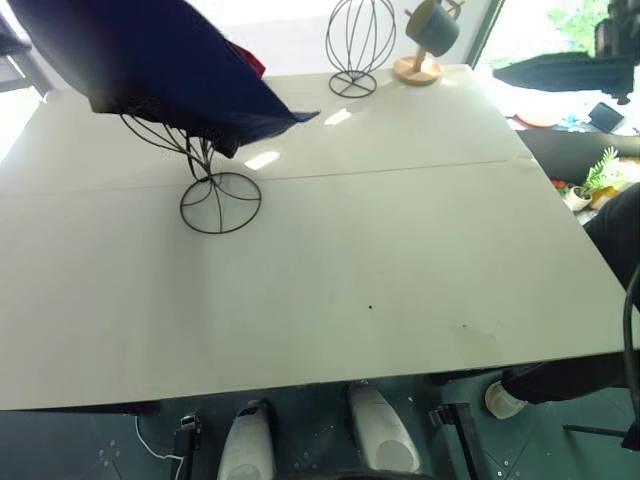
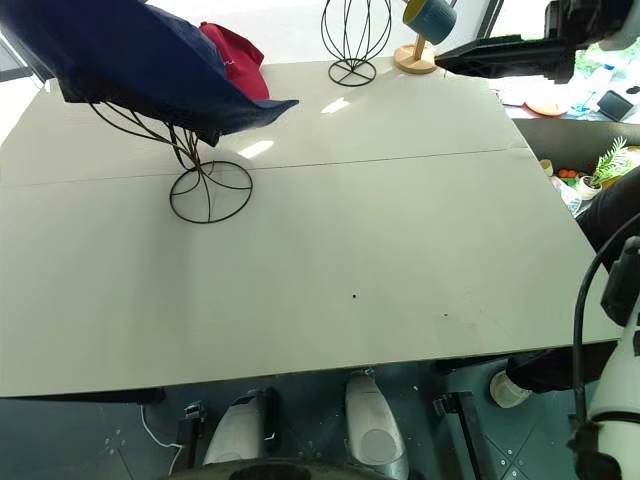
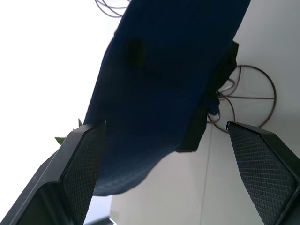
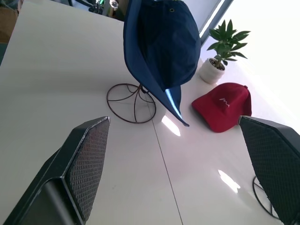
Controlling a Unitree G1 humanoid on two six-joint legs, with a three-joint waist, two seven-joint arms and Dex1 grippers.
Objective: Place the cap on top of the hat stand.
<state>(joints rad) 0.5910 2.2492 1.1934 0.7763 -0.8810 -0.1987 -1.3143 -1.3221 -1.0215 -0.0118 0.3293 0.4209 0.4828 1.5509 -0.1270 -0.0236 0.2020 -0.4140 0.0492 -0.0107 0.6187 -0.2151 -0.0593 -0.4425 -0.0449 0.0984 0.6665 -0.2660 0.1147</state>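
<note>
We see the cap (image 4: 161, 44) draped over the head of the hat stand (image 2: 205, 190) at the far left of the white worktop (image 1: 350, 290); its wide navy brim hangs lopsided, one edge drooping down past the stem toward the round wire base; the crown sits tilted rather than level on the wire head. The base ring rests flat on the worktop, and parts of the curved wires show under the brim.

Our left gripper (image 3: 166, 164) has its fingers (image 3: 79, 164) spread wide apart, with the cap's brim in front of them; one finger sits just beside the brim's edge, though we cannot tell whether it touches the fabric; nothing is clamped between them. Our right gripper (image 4: 176, 168) likewise has its fingers (image 4: 89, 159) wide apart and empty, facing the stand from well off; in the right eye view the right arm (image 2: 520, 55) reaches in from the upper right, above the far corner of the worktop.

Beyond the hat stand a red cap (image 4: 222, 105) lies flat on the worktop, near a small potted plant (image 4: 220, 54); further along the far edge stands a smaller wire-globe stand (image 1: 358, 45), and just beside it a wooden stand (image 1: 420, 65) carrying a dark teal mug (image 1: 435, 25).
</note>
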